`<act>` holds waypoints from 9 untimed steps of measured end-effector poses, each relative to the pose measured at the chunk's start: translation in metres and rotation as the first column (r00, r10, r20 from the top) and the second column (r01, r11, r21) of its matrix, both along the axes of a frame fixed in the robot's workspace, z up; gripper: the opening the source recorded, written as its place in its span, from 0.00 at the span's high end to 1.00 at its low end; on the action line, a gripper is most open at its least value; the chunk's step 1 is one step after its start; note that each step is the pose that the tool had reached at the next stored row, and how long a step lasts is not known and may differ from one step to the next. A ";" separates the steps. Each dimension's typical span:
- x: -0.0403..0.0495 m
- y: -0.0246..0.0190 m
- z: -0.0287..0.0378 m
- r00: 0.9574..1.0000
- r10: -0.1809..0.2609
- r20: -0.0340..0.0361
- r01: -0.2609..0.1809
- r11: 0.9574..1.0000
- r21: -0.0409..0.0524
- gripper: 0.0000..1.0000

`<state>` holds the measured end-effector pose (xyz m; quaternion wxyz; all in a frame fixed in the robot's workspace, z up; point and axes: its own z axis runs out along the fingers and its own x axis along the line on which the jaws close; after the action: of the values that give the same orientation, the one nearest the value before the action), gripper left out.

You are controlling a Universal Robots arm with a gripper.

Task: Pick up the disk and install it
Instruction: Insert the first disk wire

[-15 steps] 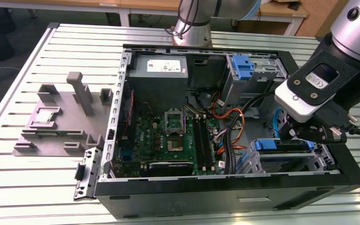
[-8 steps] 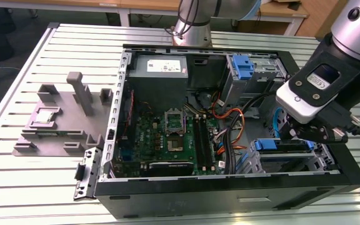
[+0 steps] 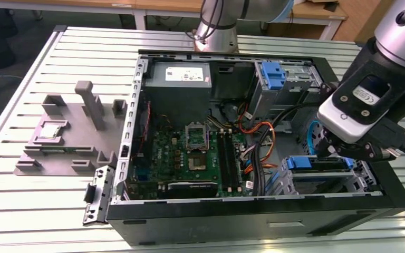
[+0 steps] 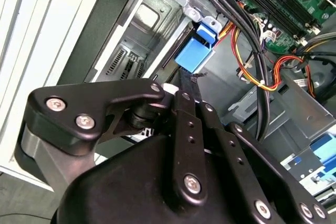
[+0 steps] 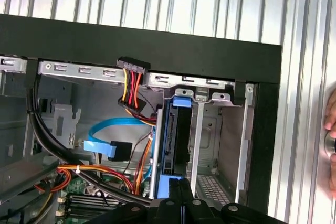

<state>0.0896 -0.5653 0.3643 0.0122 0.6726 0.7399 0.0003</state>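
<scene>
A robotics lab: slotted aluminium tabletop (image 3: 55, 58) carrying an opened computer case (image 3: 259, 224) and grey fixture (image 3: 69, 139), desks (image 3: 153, 5) behind.

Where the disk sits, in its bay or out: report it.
In: the disk stands on edge within the bay's metal frame; fully seated, cannot tell.

Bright, even light; glare whitens the ribbed silver metal table (image 4: 31, 24) (worst in the second wrist view). The open black computer case (image 3: 259, 224) holds soft shadow, the black gripper (image 4: 185, 85) dark.
</scene>
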 end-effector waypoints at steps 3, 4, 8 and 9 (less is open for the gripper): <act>0.0043 0.0001 0.0000 1.000 0.002 0.000 -0.002 1.000 0.000 0.90; 0.0057 0.0002 0.0000 1.000 0.003 0.000 -0.003 1.000 0.000 0.90; 0.0104 0.0003 0.0000 1.000 0.003 0.000 -0.003 1.000 0.000 0.90; 0.0116 0.0003 0.0000 1.000 0.003 0.000 -0.003 1.000 0.000 0.90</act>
<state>0.1012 -0.5650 0.3644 0.0122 0.6714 0.7410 0.0003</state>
